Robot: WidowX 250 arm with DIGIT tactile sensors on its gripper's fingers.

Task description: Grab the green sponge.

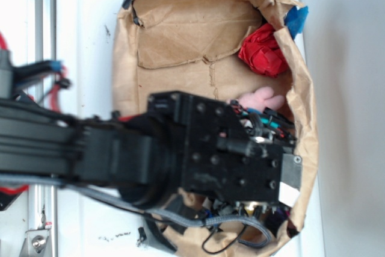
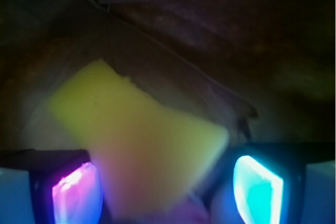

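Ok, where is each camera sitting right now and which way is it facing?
Exterior: above, facing down at the brown paper liner holding the red paper ball and pink bunny; the black arm blocks the middle.
Wrist: on the hand, looking along its glowing fingers at the yellow sponge between them.
Shared: only the brown paper; the sponge is hidden under the arm in the exterior view.

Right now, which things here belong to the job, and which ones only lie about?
For the job:
sponge
gripper, a finger on each side of the sponge

Lying about:
red paper ball
pink bunny
brown paper bag
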